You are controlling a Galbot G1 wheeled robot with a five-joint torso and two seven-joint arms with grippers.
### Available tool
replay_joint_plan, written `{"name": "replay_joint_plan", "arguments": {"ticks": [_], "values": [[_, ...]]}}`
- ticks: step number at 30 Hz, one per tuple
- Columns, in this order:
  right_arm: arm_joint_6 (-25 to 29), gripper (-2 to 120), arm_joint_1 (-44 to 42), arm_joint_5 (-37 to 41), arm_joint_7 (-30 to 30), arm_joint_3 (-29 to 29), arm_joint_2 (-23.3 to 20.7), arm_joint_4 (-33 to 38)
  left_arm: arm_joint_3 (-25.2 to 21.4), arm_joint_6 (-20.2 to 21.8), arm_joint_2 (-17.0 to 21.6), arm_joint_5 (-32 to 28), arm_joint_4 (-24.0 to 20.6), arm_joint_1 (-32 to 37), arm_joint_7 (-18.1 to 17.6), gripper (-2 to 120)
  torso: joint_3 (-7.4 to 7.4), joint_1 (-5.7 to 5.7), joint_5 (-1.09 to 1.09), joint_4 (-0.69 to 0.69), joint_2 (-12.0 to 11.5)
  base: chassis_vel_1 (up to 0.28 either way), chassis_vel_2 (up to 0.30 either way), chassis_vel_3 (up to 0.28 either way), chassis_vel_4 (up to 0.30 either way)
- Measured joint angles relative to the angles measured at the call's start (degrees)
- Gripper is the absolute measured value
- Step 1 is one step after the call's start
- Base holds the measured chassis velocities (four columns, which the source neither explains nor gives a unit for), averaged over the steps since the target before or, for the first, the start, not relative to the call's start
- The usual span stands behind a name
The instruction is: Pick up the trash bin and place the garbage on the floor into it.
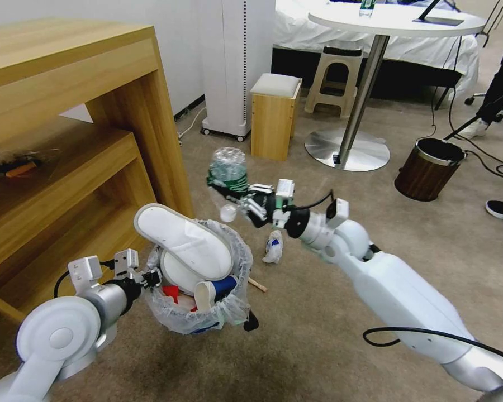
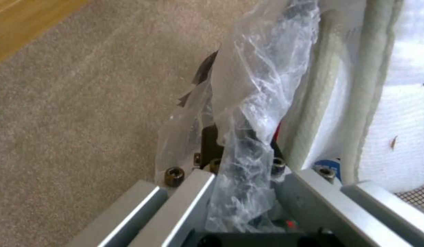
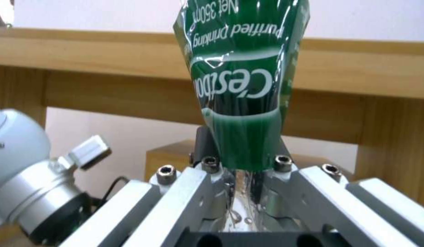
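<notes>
While left tool (image 1: 151,277) clamps trash bin (image 1: 198,312), right tool (image 1: 241,196) grips bottle (image 1: 227,167).

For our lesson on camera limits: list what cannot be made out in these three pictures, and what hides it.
1. Trash bin contents, head view: the slipper covers most of the opening.
2. Bin wall, left wrist view: the plastic bag veils it at the left end effector.
3. Bottle, right wrist view: cut off by the edge beyond the right end effector.

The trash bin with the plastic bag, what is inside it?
In the trash bin, held by the left gripper: two white slippers sticking out on top, a blue cup, something red. Anything deeper is covered.
</notes>
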Motion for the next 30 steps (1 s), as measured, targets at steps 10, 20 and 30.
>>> {"name": "replay_joint_plan", "arguments": {"ticks": [10,20,30], "values": [[0.63,5,0.22,-2.31,-1.38,-1.48,0.86,-5.44,-0.14,0.00,0.43,-0.50,-0.32,-0.33,0.00,0,0.00,0.00,0.01,-0.01,0.00,0.000,0.000,0.000,0.000],[1.50,5,0.00,-2.50,-3.22,-4.17,4.44,-7.58,1.19,0.00,0.09,-0.65,-0.74,-1.21,-0.02,0,0.00,0.00,0.01,-0.01,0.00,0.000,0.000,0.000,0.000],[1.63,5,0.12,-2.40,-6.13,-5.37,3.44,-7.18,1.45,-0.01,-0.25,-0.45,-0.19,-1.73,-0.11,0,0.00,0.00,0.00,0.00,0.00,0.000,0.000,0.000,0.000]]}}
